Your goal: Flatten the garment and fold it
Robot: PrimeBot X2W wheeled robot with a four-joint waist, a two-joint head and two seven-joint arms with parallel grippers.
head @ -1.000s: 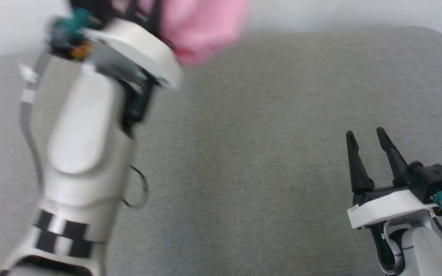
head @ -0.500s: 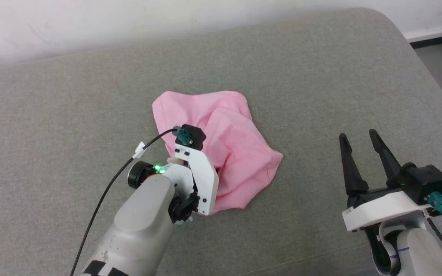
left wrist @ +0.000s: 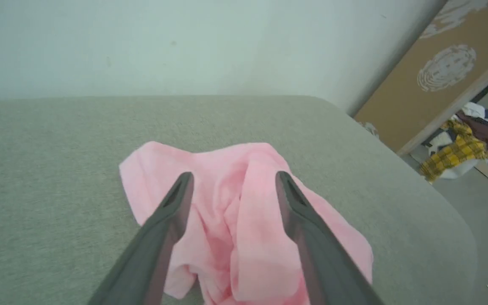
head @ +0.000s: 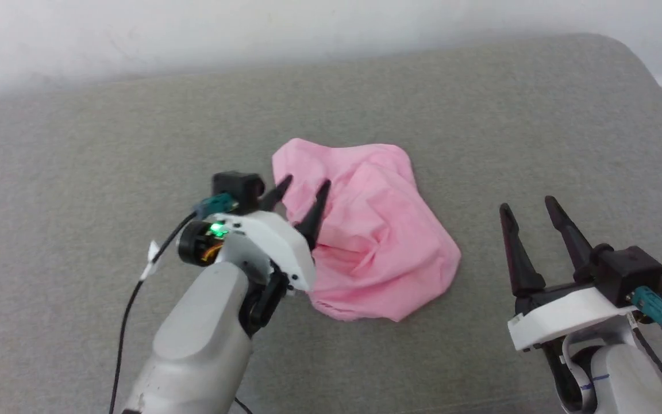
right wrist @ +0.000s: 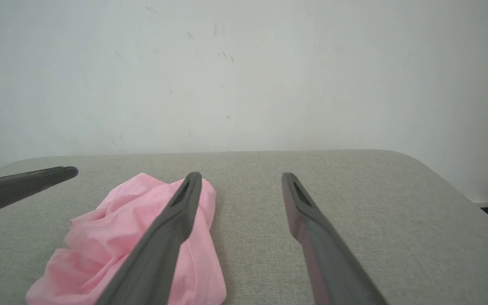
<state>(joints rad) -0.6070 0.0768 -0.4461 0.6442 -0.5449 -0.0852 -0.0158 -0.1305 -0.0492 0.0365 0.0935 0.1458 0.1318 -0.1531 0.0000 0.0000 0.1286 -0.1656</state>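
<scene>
The light-pink garment (head: 374, 230) lies crumpled in a loose heap near the middle of the grey cushioned surface (head: 480, 126). My left gripper (head: 305, 185) is open just over the heap's left edge, holding nothing; from the left wrist, its fingers frame the garment (left wrist: 231, 212). My right gripper (head: 527, 203) stands open to the right of the heap, apart from it. The right wrist view has the garment (right wrist: 112, 237) at lower left, behind its left finger, and a fingertip of the left gripper (right wrist: 64, 171) at the left edge.
A pale wall (head: 308, 29) runs behind the grey surface, whose rounded right corner (head: 641, 57) drops to the floor. In the left wrist view a brown board (left wrist: 434, 72) and a pile of clothes (left wrist: 464, 144) stand off to the right on the floor.
One second ago my left gripper held the garment high in the air. It then came down, let the garment go on the surface, and now stands open at its left edge. The camera shifted.
</scene>
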